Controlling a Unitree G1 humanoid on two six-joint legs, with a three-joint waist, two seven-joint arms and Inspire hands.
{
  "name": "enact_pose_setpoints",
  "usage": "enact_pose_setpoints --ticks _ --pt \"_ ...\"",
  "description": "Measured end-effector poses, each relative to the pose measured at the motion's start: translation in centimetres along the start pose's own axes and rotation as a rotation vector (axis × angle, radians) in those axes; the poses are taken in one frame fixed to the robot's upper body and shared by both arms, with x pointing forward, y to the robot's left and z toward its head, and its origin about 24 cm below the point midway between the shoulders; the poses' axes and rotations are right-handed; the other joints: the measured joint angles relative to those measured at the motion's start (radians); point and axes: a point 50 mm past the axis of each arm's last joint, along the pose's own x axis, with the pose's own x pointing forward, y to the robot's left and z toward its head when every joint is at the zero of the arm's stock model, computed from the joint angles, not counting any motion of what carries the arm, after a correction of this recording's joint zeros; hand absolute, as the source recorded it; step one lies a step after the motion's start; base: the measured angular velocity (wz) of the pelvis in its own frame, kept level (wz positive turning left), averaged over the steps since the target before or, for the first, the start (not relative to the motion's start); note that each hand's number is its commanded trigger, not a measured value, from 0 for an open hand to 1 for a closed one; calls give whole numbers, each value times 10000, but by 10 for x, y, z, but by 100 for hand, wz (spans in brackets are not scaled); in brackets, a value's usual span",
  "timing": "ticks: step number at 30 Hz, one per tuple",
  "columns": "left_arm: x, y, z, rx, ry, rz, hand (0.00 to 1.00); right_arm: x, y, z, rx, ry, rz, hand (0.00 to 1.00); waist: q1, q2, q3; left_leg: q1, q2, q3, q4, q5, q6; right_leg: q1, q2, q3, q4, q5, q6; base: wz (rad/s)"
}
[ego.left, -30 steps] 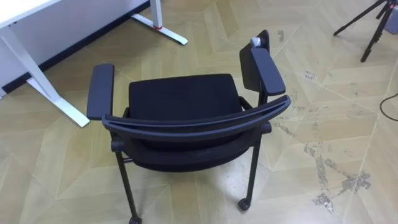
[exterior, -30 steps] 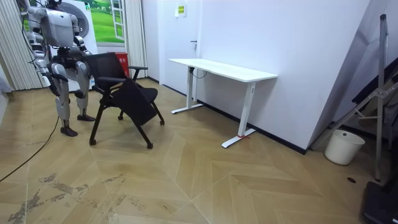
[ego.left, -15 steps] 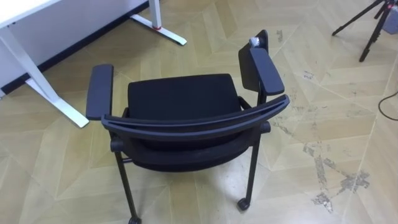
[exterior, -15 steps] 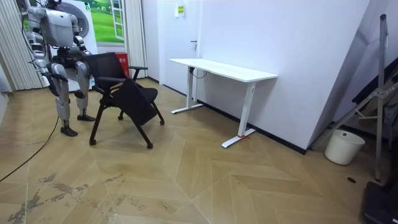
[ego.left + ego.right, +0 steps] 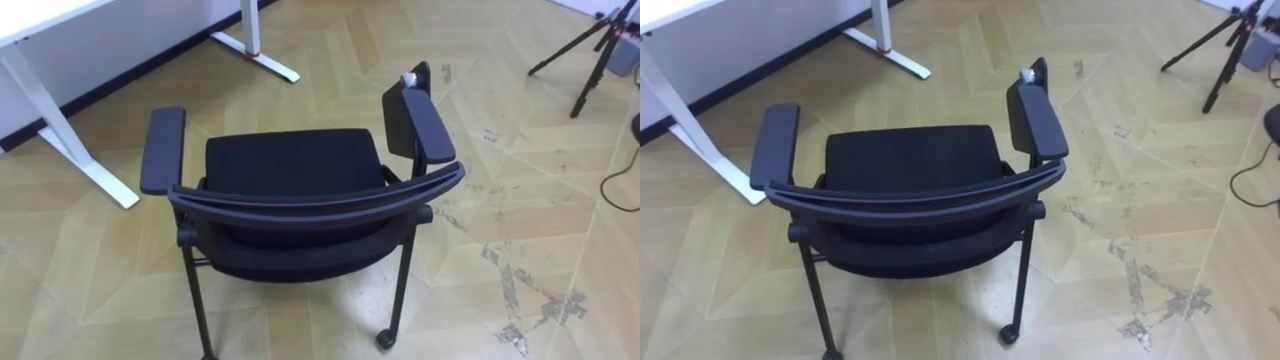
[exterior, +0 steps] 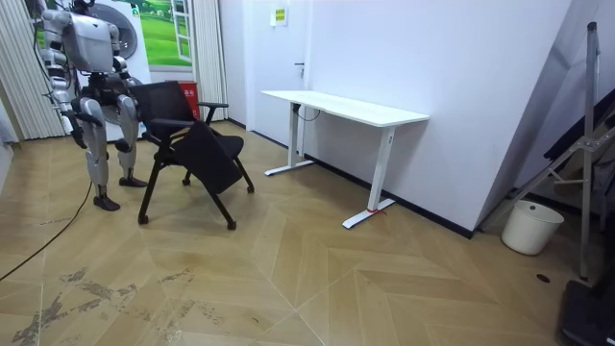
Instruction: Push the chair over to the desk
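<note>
The white desk (image 6: 346,108) stands ahead, off toward our left hand. The black chair (image 5: 292,165) sits directly before us on the wood floor, its curved back nearest us and its seat facing away. A tripod (image 5: 592,70) stands ahead toward our right hand. We cannot tell our hands' state.

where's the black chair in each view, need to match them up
Left eye view: chair in the centre, backrest nearest the camera.
Right eye view: chair just left of centre.
Room view: chair at the room view's left, in front of the robot.
Shared landmark: white desk.
</note>
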Motion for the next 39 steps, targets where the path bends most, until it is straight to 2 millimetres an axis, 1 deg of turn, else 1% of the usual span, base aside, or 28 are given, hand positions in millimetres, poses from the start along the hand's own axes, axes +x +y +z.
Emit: enact_pose_setpoints --ticks 2,4,6,8,9,11,12,14,15,17,18,19,20,21,23,24,25,26,27,29,30,32,33,34,35,36,37,39 --pt "0 7 0 -274 -28 432 0 0 -1 0 106 -16 -61 0 17 77 -37 37 5 0 0 -3 2 62 7 -6 9 2 -2 2" --pt "-1 14 2 -606 -88 818 0 -1 -4 1 335 -62 -193 0 -20 160 -12 121 7 -1 0 -4 2 157 8 -18 7 1 -1 4" --pt "-1 22 7 -887 -245 1258 0 -2 -11 2 591 -135 -407 0 -33 268 -9 151 8 -2 -14 -10 0 184 9 -21 9 0 1 0" --pt "-2 38 19 -1290 -638 1933 0 -4 -20 6 774 -257 -667 0 -19 428 -17 166 11 3 -24 -12 3 184 13 -1 17 0 0 0" --pt "-3 42 23 -1362 -777 2106 0 -4 -22 6 755 -286 -735 0 -18 467 -11 170 11 8 -24 -16 8 183 14 6 18 0 0 0" --pt "-5 58 46 -1318 -1445 2725 0 -7 -32 10 679 -375 -976 0 -32 636 3 171 10 -1 -14 -17 10 200 19 15 38 1 -1 0" --pt "-5 62 53 -1327 -1614 2870 0 -7 -34 11 678 -390 -1040 0 -32 680 11 171 11 -14 -13 -17 10 208 19 23 40 0 -1 4" --pt "-9 78 82 -1557 -2342 3488 0 -10 -44 16 702 -536 -1321 0 -9 870 12 182 10 -12 -18 -16 10 217 42 128 33 -1 0 0" --pt "-11 83 88 -1548 -2497 3677 0 -10 -46 18 757 -586 -1381 0 -8 918 11 182 10 -6 -19 -16 10 216 55 187 30 -2 -1 -4" --pt "-19 99 116 -1241 -3266 4409 0 -12 -52 20 861 -701 -1644 0 -31 1113 34 160 10 26 -16 -16 10 175 62 219 29 -5 -4 0" --pt "-21 102 125 -1133 -3510 4570 0 -12 -53 20 870 -701 -1733 0 -6 1150 40 151 10 22 -16 -16 10 164 66 222 31 -6 -5 0" --pt "-27 106 142 -822 -4054 4915 0 -13 -54 19 795 -673 -1863 0 40 1211 50 140 10 21 -17 -16 10 148 67 229 35 -15 -4 0" --pt "-35 108 160 -406 -4749 5239 0 -13 -54 19 679 -662 -1928 0 41 1245 40 107 9 22 -15 -17 9 119 67 229 34 -18 -1 0" --pt "-40 109 170 -184 -5146 5400 0 -13 -54 19 573 -642 -1938 0 56 1272 23 61 9 21 -11 -17 9 88 67 224 34 -18 -1 0" --pt "-61 106 216 931 -6710 5948 0 -12 -54 20 496 -622 -1922 0 158 1324 5 -8 9 -23 7 -14 11 36 72 233 34 -13 -8 2" --pt "-73 104 237 1593 -7454 6262 0 -12 -54 20 413 -624 -1915 0 228 1359 -23 -8 9 -26 26 -14 11 42 71 233 36 -13 -8 0" --pt "-81 102 246 1984 -7910 6472 0 -12 -53 21 387 -639 -1891 0 224 1360 -31 -11 6 -26 34 -14 11 42 68 237 36 -13 -8 0" --pt "-99 97 264 2689 -8906 6866 0 -12 -53 20 388 -600 -1875 0 219 1352 -36 -11 3 -19 36 -14 11 29 67 268 28 -14 -7 -3" --pt "-109 94 272 3017 -9399 7063 0 -12 -53 20 386 -612 -1847 0 197 1334 -34 -11 1 -19 36 -14 11 23 67 285 25 -14 -6 -4" --pt "-142 79 299 4309 -10976 7804 0 -12 -52 21 409 -631 -1785 0 172 1332 -36 -13 0 -99 38 -14 12 56 66 262 15 -16 -4 2" --pt "-150 73 304 4616 -11342 7976 0 -12 -52 21 424 -626 -1782 0 130 1332 -36 -5 0 -143 38 -14 12 84 66 245 5 -18 0 13" --pt "-177 51 315 5462 -12639 8289 0 -12 -52 20 546 -623 -1764 0 -58 1354 -17 46 1 -148 41 -14 12 170 57 197 -17 -27 14 8" --pt "-183 45 317 5646 -12972 8305 0 -12 -52 21 555 -656 -1746 0 -78 1354 -11 53 1 -144 42 -14 12 168 57 210 -16 -27 14 -4" --pt "-194 32 321 6100 -13646 8293 0 -12 -51 21 477 -625 -1732 0 -117 1360 9 56 0 -132 42 -13 12 165 57 231 -14 -27 14 -6" --pt "-203 23 324 6710 -14111 8473 0 -11 -50 20 316 -575 -1696 0 -127 1378 49 65 1 -110 43 -13 13 166 59 261 -16 -30 13 -6" --pt "-206 19 324 6966 -14280 8567 0 -11 -49 21 232 -583 -1670 0 -164 1391 66 64 -2 -103 43 -13 13 162 59 277 -19 -35 13 -4" --pt "-212 12 324 7376 -14558 8635 0 -11 -49 22 240 -603 -1648 0 -299 1396 88 40 -9 -99 44 -13 13 155 59 295 -47 -50 18 5" --pt "-225 -1 324 7922 -15117 8788 0 -10 -48 23 246 -597 -1649 0 -479 1375 99 -45 -17 -107 46 -13 13 146 64 319 -155 -64 24 9"
